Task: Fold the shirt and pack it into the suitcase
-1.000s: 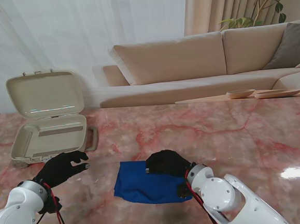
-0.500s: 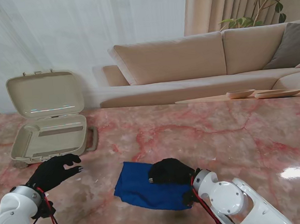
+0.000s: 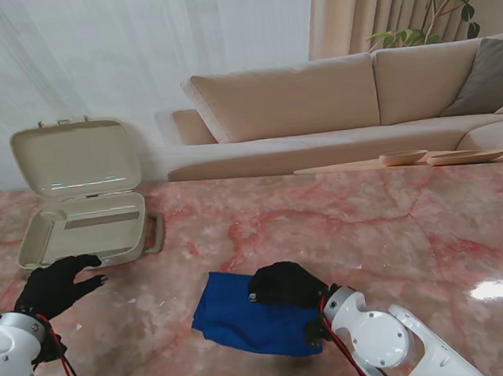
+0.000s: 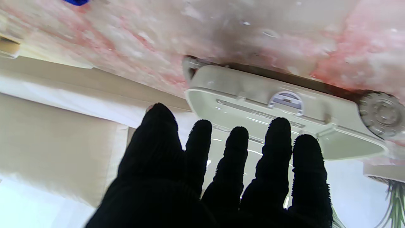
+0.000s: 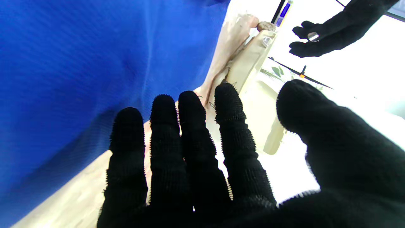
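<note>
A pink marble worktop [image 3: 393, 220] fronts a beige sofa [image 3: 315, 105]. The left hand [image 3: 57, 286] hangs spread, empty; its wrist view shows the suitcase [image 3: 85, 227] wheel [image 4: 381, 114]. The right hand [image 3: 283, 284] lies flat, fingers extended, over the shirt [image 3: 235, 315].

- The stand view looks down from above the shoulders across the pink marble tabletop [image 3: 367, 222] toward a sofa [image 3: 315, 105], taking in both arms from its near corners.
- The left wrist view, upside down, looks along the left hand [image 4: 215, 177] at the suitcase [image 4: 284, 107] from close by.
- The right wrist view, upside down, sits very near the blue shirt [image 5: 95, 63], looking past the right hand [image 5: 205, 164].
- All three views share the suitcase; the shirt also shows in each.
</note>
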You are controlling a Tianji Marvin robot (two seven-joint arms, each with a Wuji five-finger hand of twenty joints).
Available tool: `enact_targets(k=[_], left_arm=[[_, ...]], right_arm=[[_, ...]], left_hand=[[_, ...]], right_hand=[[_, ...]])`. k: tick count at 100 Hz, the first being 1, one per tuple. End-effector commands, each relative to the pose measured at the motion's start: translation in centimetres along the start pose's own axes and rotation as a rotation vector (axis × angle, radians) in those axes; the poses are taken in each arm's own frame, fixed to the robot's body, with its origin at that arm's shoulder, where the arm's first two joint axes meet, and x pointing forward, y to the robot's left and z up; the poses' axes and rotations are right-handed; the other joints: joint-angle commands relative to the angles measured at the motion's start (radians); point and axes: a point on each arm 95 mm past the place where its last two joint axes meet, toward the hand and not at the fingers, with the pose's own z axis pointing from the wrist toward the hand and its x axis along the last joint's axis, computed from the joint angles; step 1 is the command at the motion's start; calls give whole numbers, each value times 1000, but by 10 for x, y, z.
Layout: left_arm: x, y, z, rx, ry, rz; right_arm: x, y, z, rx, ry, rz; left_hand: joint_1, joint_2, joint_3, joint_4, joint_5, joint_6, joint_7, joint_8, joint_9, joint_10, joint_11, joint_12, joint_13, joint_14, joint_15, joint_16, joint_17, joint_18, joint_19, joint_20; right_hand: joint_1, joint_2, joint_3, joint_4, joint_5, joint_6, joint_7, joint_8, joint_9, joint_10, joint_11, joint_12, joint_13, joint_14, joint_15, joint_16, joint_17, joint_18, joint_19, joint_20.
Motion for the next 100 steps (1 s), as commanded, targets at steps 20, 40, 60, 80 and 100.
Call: enact_targets(k=[20, 40, 60, 80, 100], left_arm=[[-32, -1, 9, -7, -36, 79], [-44, -2, 21, 22, -16, 92], [-52, -3, 30, 13, 1, 139], [-60, 0, 44, -30, 9, 146], [-67, 5, 58, -51, 5, 161]], right_arm=[[24, 2, 5, -48, 57, -2], [28, 9, 3, -88, 49, -15], [26, 15, 0, -114, 17, -17], [22, 19, -2, -131, -12, -19], [19, 24, -3, -144, -39, -21]], left_hand=[[34, -9, -5, 29, -114, -42, -62, -61, -108, -28, -16, -48, -125, -58, -95, -98, -57, -79, -75, -106], [21, -10, -6, 27, -152, -47, -64, -83, -168, -48, -17, -72, -228, -94, -137, -172, -107, -161, -132, -208], [33, -28, -2, 27, -177, -47, -48, -92, -217, -67, -16, -95, -288, -124, -153, -225, -112, -197, -181, -314], [44, -53, 2, 28, -199, -48, -34, -100, -242, -69, -6, -111, -323, -138, -146, -251, -105, -221, -229, -365], [81, -103, 18, 33, -228, -44, -6, -99, -252, -72, 18, -109, -324, -136, -116, -251, -103, -228, -197, -357]], right_hand=[[-15, -24, 21, -34, 34, -30, 24, -20, 19, -21, 16, -3, 31, -24, 11, -14, 12, -5, 41, -24], [-16, -26, 24, -34, 37, -30, 27, -25, 24, -22, 13, -3, 35, -21, 10, -15, 13, -1, 42, -29], [-16, -25, 22, -35, 37, -31, 29, -29, 26, -21, 9, -4, 36, -21, 7, -16, 13, 0, 44, -33], [-16, -25, 20, -36, 37, -36, 33, -31, 27, -26, 8, -4, 40, -23, 6, -16, 15, -4, 45, -35], [-17, -27, 21, -37, 37, -39, 39, -33, 30, -27, 10, -1, 43, -26, 8, -14, 17, -9, 47, -38]])
